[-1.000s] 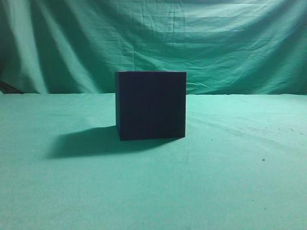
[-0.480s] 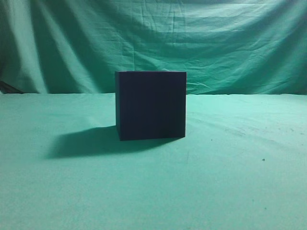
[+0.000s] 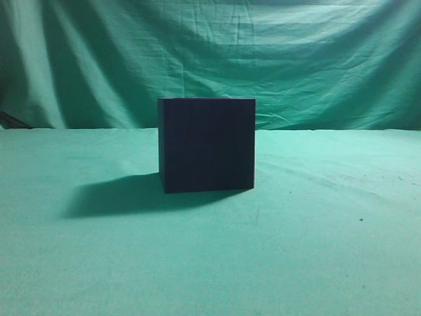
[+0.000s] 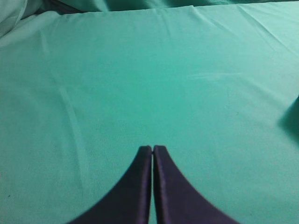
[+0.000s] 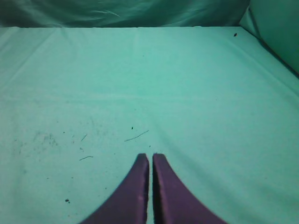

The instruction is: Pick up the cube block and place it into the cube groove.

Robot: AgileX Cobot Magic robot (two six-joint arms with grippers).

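Exterior view is showing only the large dark box [image 3: 206, 145] centre-table; we are seeing no cube block anywhere. Left gripper [image 4: 153, 148] and right gripper [image 5: 151, 156] are hovering clenched, empty; a blind reach is risking a miss.

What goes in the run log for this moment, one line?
left pincer: shut, empty, over green cloth | right pincer: shut, empty | large dark box: upright on cloth | cube block: not in view
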